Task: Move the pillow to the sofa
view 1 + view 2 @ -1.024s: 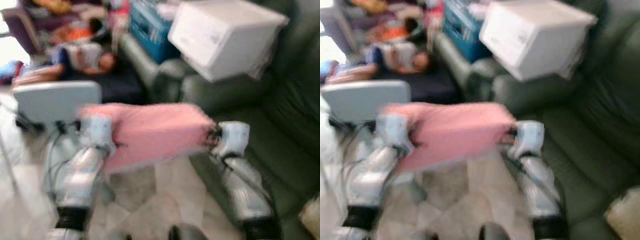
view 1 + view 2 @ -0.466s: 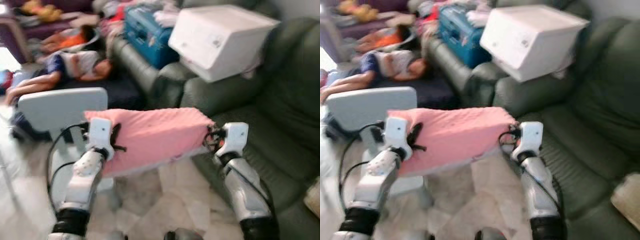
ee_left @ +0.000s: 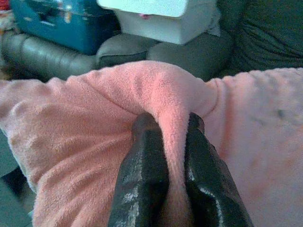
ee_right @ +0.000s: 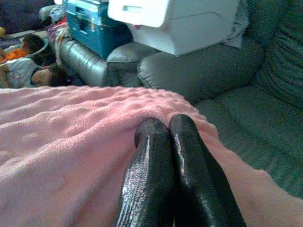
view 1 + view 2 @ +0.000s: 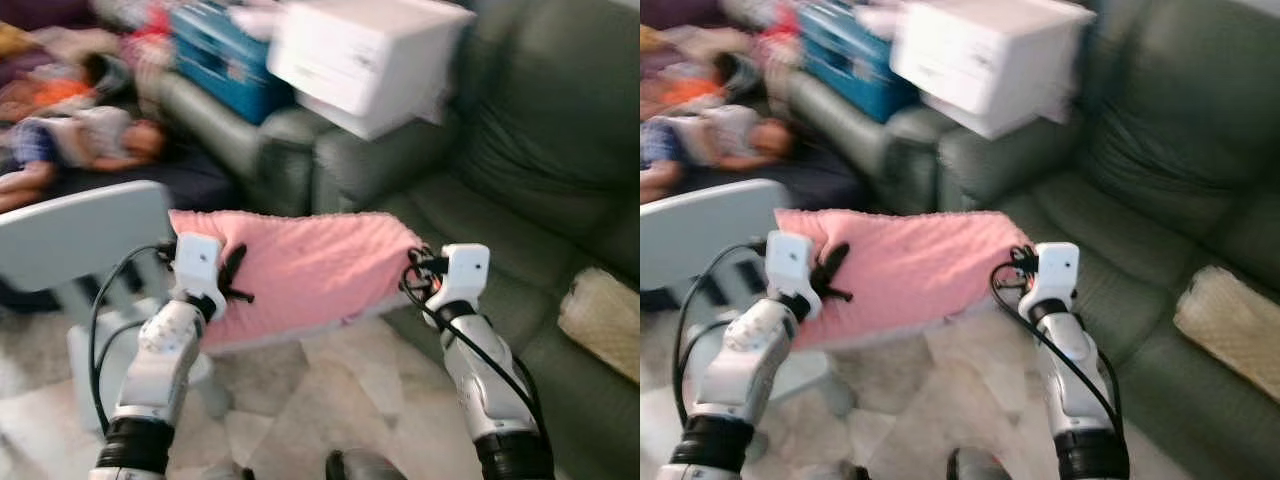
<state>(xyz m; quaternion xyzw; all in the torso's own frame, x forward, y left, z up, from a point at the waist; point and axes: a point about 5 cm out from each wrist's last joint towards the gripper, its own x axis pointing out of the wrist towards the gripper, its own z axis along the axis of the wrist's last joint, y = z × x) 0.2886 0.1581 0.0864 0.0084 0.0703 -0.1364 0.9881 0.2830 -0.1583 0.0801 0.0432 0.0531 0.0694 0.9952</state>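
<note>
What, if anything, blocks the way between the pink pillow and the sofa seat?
Nothing visible does. The pillow is held up between the left gripper and the right gripper, right at the sofa's front edge. The white box sits on the armrest and a beige cushion lies further along.

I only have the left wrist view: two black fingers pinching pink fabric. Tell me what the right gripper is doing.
Observer: The right gripper is shut on the pink pillow's other end, so the pillow hangs between both arms above the floor.
Operator: Give me the sofa's position.
Observer: The green sofa is ahead and to the robot's right; its seat lies just beyond the right gripper.
Operator: Report anything on the seat.
Observer: A beige cushion lies on it far right, and a white box sits on the armrest ahead.
</note>
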